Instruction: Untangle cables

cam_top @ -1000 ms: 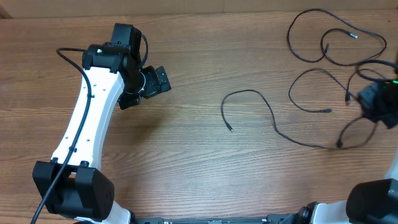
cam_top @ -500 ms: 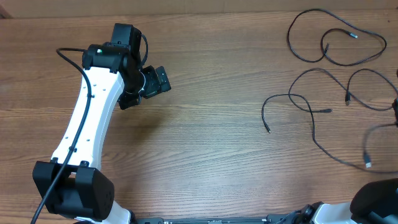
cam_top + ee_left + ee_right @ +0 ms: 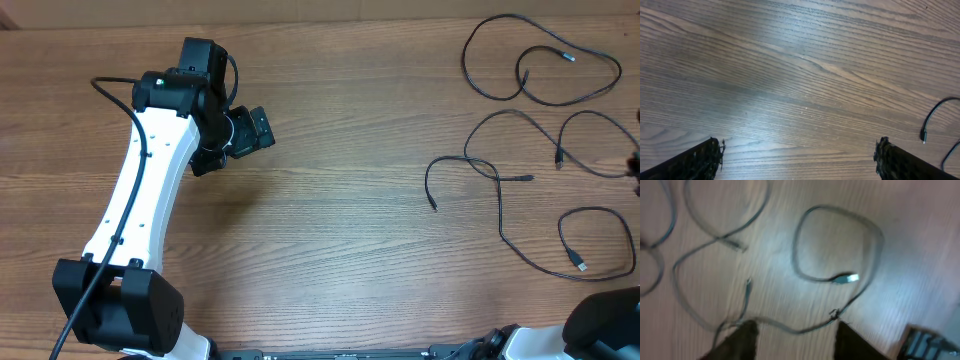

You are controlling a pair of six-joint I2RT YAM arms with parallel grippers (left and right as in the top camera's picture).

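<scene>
Strewn flat over the wooden table [image 3: 340,260], from 1 to 4 o'clock in the overhead view: the cables [image 3: 499,205], thin, black and slack. At 1 o'clock, a wide loop with a pale tip toward the edge. At 3 o'clock, strands crossing one another, one free end pointing down toward the centre. At 4 o'clock, a smaller curl closing on its own plug [image 3: 581,265]. In the right wrist view, blurred: that curl and a pale plug at centre, a further strand running across at 6 o'clock, right by the tips of the right gripper [image 3: 796,331]. Fingers there apart, roughly half spread, nothing clamped between them as far as the blur allows; touching the strand or just clear of it, cannot tell. From overhead, only a dark sliver of that gripper at the 3 o'clock edge. Well apart from all cables, at 10 o'clock overhead: the left gripper [image 3: 247,133], on its white arm [image 3: 140,200]. In the left wrist view, fingers spread fully wide and empty over bare wood, one cable end at 4 o'clock.
</scene>
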